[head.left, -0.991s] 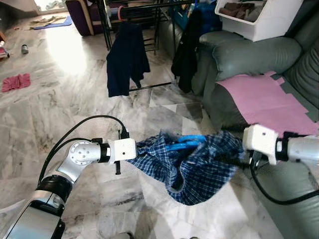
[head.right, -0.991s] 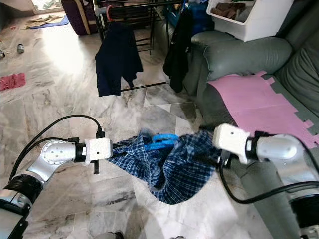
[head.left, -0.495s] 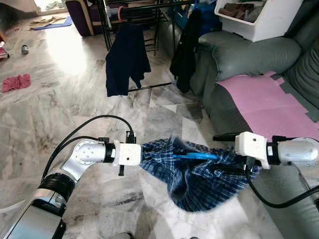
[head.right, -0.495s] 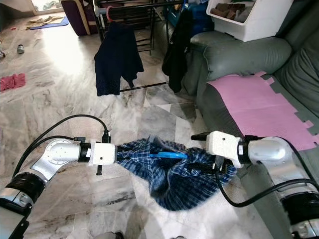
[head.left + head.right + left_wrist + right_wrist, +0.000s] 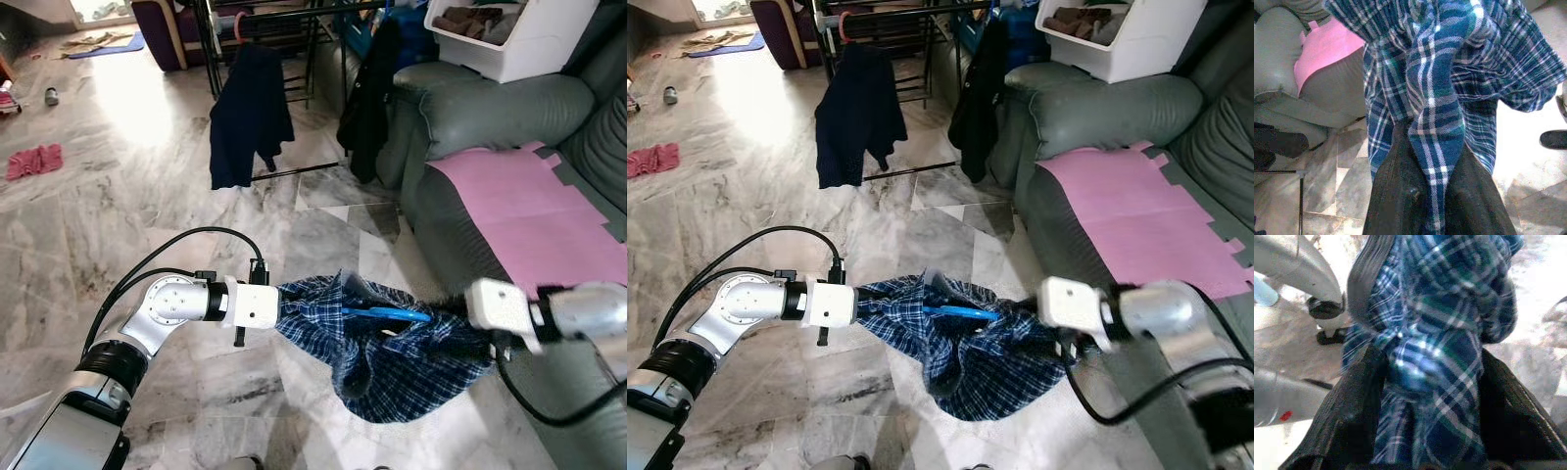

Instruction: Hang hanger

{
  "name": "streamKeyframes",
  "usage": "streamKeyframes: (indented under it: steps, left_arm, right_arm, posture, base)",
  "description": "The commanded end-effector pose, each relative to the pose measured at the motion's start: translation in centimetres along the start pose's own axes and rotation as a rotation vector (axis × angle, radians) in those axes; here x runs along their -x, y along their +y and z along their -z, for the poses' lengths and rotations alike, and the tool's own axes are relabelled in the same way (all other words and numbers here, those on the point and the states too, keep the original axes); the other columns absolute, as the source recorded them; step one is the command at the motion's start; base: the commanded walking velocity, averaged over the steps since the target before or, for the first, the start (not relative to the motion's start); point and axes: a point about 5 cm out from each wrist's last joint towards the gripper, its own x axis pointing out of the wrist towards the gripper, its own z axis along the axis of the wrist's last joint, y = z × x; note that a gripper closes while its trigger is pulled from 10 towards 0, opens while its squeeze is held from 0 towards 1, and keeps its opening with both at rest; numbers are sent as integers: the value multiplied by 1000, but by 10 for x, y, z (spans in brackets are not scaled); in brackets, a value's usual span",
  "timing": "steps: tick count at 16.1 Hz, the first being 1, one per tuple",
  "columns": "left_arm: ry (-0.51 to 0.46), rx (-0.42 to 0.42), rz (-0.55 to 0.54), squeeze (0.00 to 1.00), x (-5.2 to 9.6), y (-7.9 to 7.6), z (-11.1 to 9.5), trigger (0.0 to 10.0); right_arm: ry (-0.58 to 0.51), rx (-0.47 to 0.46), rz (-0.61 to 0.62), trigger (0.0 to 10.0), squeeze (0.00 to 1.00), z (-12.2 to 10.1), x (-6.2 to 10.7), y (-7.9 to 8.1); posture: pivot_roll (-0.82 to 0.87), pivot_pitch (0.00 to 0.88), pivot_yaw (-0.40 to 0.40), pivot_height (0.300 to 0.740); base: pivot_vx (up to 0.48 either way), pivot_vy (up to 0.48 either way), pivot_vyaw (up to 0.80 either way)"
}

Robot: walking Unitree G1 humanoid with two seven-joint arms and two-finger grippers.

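A blue plaid shirt hangs between my two grippers above the marble floor, sagging in the middle. A blue hanger lies inside its top folds. My left gripper is shut on the shirt's left edge; in the left wrist view the plaid cloth runs pinched between its black fingers. My right gripper is open around the shirt's right side, with the cloth bunched between its fingers. A black drying rack stands far ahead with dark garments on it.
A grey sofa with a pink cloth runs along the right, close to my right arm. A white bin sits on its arm. A dark shirt and a black garment hang from the rack. A red cloth lies far left.
The right gripper has dropped a little and drawn inward. The shirt sags lower between the grippers and the hanger lies flatter. The left arm has barely moved.
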Motion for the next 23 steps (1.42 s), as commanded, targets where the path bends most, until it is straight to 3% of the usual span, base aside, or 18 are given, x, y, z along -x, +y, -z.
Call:
streamKeyframes:
  steps: [1, 20, 22, 23]
  left_arm:
    - [-4, -30, -6, 0, 0, 5, -3, 0]
    - [-7, 6, 33, 0, -2, -3, 0, 0]
    - [-5, 29, -1, 0, -1, -2, 2, 0]
    - [-8, 55, -38, 157, -1, 1, 3, 10000]
  right_arm:
    - [14, 16, -37, 0, 0, -1, 1, 2]
    - [78, 88, 75, 0, 0, 6, -3, -7]
    - [78, 85, 89, 0, 0, 8, -2, -8]
    - [75, 84, 94, 0, 0, 8, -2, -9]
  posture:
    - [-58, 99, 1, 740]
    - [-62, 105, -1, 740]
    - [-60, 102, -2, 740]
    - [-62, 102, -2, 740]
  base:
    - [0, 0, 0]
    - [0, 0, 0]
    - [0, 0, 0]
    - [0, 0, 0]
